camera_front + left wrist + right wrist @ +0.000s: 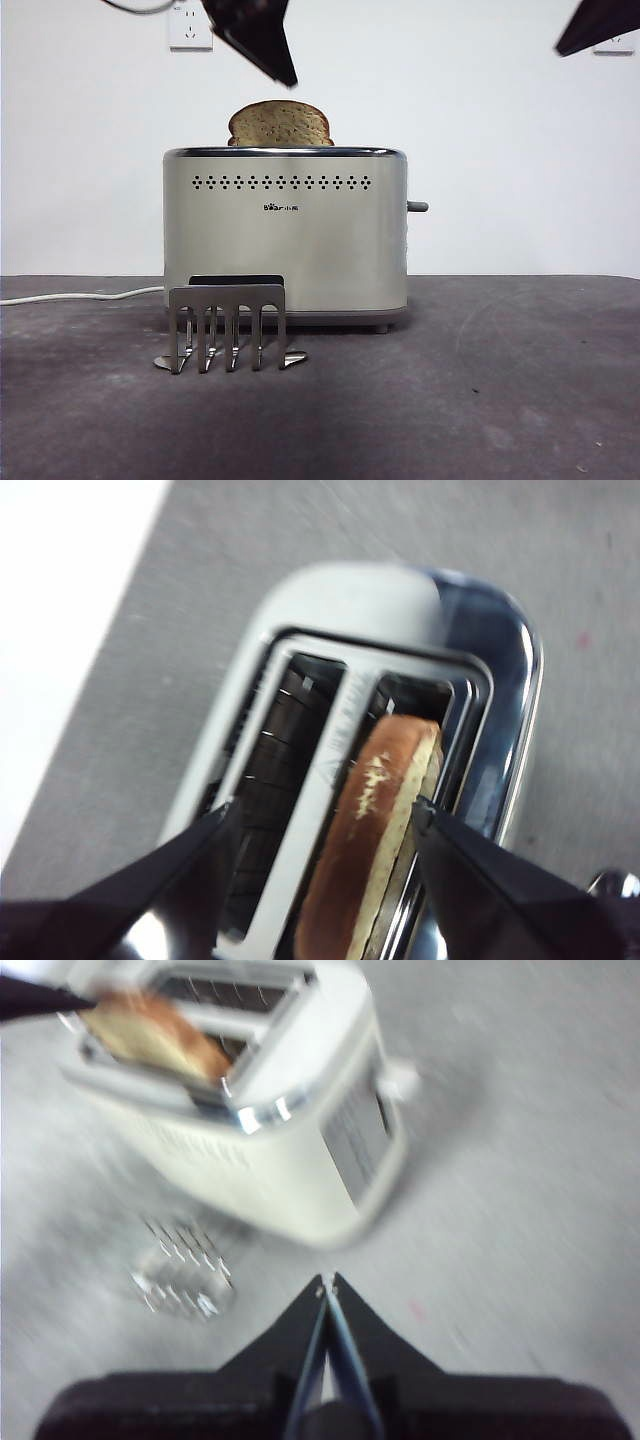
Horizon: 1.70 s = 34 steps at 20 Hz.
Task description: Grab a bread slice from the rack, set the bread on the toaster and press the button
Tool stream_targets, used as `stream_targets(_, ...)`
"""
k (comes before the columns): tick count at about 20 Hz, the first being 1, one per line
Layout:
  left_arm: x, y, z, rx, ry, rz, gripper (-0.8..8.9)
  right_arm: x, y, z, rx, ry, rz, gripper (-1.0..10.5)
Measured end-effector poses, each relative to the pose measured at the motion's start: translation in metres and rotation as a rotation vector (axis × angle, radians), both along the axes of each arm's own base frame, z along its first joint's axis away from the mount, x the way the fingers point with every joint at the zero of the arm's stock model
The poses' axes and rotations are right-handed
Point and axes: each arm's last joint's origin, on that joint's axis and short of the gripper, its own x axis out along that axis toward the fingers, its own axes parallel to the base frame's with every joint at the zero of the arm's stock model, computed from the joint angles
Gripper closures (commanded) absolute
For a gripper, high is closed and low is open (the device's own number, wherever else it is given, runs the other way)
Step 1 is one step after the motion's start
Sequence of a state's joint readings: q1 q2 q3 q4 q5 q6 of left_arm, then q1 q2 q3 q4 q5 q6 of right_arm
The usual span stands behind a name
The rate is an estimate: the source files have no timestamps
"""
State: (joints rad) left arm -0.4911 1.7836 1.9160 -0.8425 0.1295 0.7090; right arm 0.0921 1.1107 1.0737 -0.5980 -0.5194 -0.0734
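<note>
Slice of bread (279,124) standing upright in 1 of the toaster's 2 slots, rounded top proud of the chrome rim, so seated but not lowered. Toaster (285,235) set mid-worktop, well back from the near edge; rack (227,325) bare just in front of it, toward the near edge, prongs down. Button (417,207) jutting from the narrow side, apparently in its raised position.

Left gripper (320,815) hanging above the toaster, fingers spread wide, 1 to each side of the slice and clear of it, gripping nothing. Right gripper (328,1285) off beyond the button end, well apart from the toaster, fingers pressed together and empty; that view blurred, so fine detail lost.

Judged stage: bread placed, press remaining.

Risks from here:
- Spread left fingers close by the crust; a sideways drift on lifting away could snag the slice and tip it against the slot wall or drag it out.
- Button small and stubby; a slightly off-line descent by closed fingers could slide off it, leaving the lever up and the bread unlowered.
- Push landing on the toaster body rather than the lever could shove the whole toaster along the worktop, possibly into the rack.
- Slice leaning in its slot, if so, could jam on the way down; lean not clear from these views.
</note>
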Motion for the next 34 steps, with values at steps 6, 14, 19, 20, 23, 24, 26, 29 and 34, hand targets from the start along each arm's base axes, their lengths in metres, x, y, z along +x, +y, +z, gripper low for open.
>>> stream_targets(6, -0.058, 0.031, 0.061, -0.239, 0.002, 0.152, 5.22, 0.06, 0.009, -0.018, 0.217, -0.03, 0.051, 9.6)
stream_targets(14, -0.116, 0.06, 0.095, -0.359, 0.033, 0.215, 5.22, 0.133, 0.019, -0.054, 0.327, 0.099, 0.012, 9.6)
stream_targets(19, -0.124, 0.064, 0.098, -0.367, 0.043, 0.223, 5.22, 0.157, 0.026, -0.063, 0.332, 0.128, 0.013, 9.6)
stream_targets(20, -0.124, 0.065, 0.098, -0.366, 0.05, 0.226, 5.22, 0.162, 0.027, -0.065, 0.332, 0.133, 0.015, 9.6)
stream_targets(23, -0.125, 0.065, 0.096, -0.357, 0.068, 0.232, 5.22, 0.174, 0.031, -0.072, 0.331, 0.141, 0.019, 9.6)
stream_targets(24, -0.124, 0.065, 0.095, -0.356, 0.071, 0.233, 5.22, 0.178, 0.032, -0.076, 0.33, 0.149, 0.018, 9.6)
stream_targets(26, -0.124, 0.065, 0.095, -0.356, 0.072, 0.234, 5.22, 0.185, 0.035, -0.086, 0.327, 0.172, 0.019, 9.6)
stream_targets(29, -0.124, 0.065, 0.095, -0.357, 0.072, 0.234, 5.22, 0.189, 0.042, -0.101, 0.322, 0.209, 0.027, 9.6)
stream_targets(34, -0.124, 0.065, 0.095, -0.361, 0.077, 0.239, 5.22, 0.193, 0.047, -0.108, 0.305, 0.208, 0.016, 9.6)
